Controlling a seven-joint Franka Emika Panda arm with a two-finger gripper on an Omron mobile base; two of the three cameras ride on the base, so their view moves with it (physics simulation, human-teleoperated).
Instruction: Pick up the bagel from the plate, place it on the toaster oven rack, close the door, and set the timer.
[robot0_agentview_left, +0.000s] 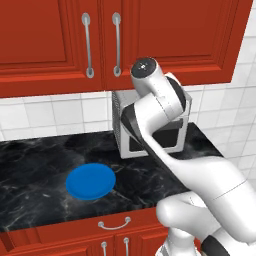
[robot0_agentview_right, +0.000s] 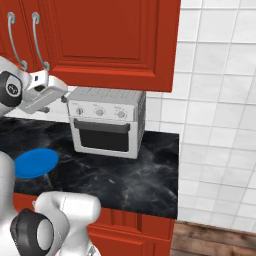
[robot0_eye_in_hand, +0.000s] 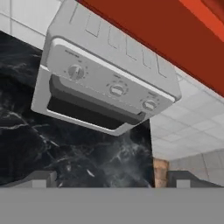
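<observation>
The blue plate (robot0_agentview_left: 90, 181) lies bare on the black marble counter, left of the toaster oven (robot0_agentview_right: 107, 122). The bagel is out of view. The door (robot0_agentview_right: 106, 135) with its dark window stands shut, so the toaster oven rack is hidden behind it. Three knobs (robot0_eye_in_hand: 117, 90) run along the panel above the door (robot0_eye_in_hand: 87, 109). My gripper (robot0_agentview_right: 59, 95) hovers in the air just left of the oven's top corner and faces it. In the hand view its fingertips (robot0_eye_in_hand: 41, 177) stand wide apart, so my gripper (robot0_eye_in_hand: 113, 179) is open with nothing between them.
Red wall cabinets (robot0_agentview_right: 100, 35) hang low over the oven. The counter (robot0_agentview_right: 125, 180) ends to the right of the oven, with white tiled wall beyond. My own arm (robot0_agentview_left: 160, 115) covers much of the oven in the left base view.
</observation>
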